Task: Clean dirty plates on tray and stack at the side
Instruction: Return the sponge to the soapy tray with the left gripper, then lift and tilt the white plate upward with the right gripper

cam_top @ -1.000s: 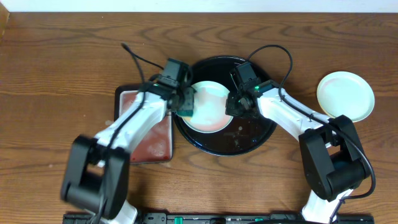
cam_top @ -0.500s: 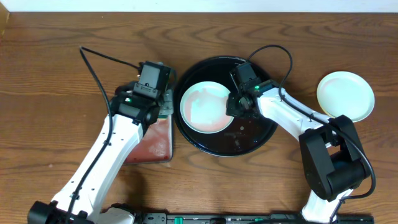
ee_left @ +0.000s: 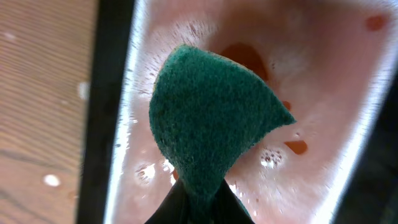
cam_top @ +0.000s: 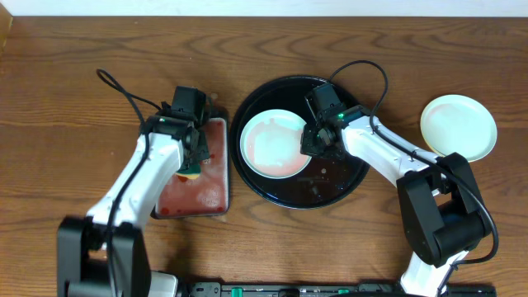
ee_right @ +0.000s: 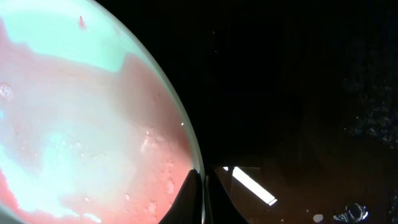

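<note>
Pinching a green sponge (ee_left: 211, 124), the left gripper (ee_left: 199, 208) hangs over the small pinkish tray (ee_left: 348, 93); the right gripper (ee_right: 200, 199) clamps the rim of the smeared plate (ee_right: 74, 112) in the black tray (ee_right: 298, 81).

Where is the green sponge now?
The sponge is in the left claw, above the small rectangular tray, left of the round black tray in the overhead view.
</note>
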You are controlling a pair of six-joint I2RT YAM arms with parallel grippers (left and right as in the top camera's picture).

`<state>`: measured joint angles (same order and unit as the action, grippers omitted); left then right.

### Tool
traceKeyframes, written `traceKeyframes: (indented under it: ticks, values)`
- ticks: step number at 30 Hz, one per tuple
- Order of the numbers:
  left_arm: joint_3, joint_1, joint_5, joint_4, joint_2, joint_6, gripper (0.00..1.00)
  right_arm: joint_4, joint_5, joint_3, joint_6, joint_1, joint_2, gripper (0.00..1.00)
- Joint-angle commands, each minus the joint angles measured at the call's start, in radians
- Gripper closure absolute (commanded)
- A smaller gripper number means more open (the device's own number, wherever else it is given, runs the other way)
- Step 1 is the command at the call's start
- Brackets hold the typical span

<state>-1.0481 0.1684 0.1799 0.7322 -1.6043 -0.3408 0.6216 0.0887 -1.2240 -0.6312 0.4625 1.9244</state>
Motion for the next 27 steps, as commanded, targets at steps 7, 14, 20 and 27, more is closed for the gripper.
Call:
traceKeyframes:
  ticks: [7, 14, 20, 27]
  values:
    - [0.011, -0.011, -0.114, -0.035, -0.072, -0.011, 0.44, 0.029, -0.039, 0.008, 0.015, -0.002, 0.017, 0.99]
    - [0.010, -0.011, -0.173, -0.018, 0.009, 0.015, 0.25, 0.114, -0.040, -0.043, 0.053, -0.019, 0.013, 0.99]
    - [0.010, -0.010, -0.173, -0.003, 0.183, 0.034, 0.24, 0.119, -0.040, -0.065, 0.053, -0.018, 0.011, 0.99]
    - [0.010, -0.010, -0.173, 0.015, 0.354, 0.034, 0.24, 0.115, -0.074, -0.064, 0.053, -0.019, 0.011, 0.73]
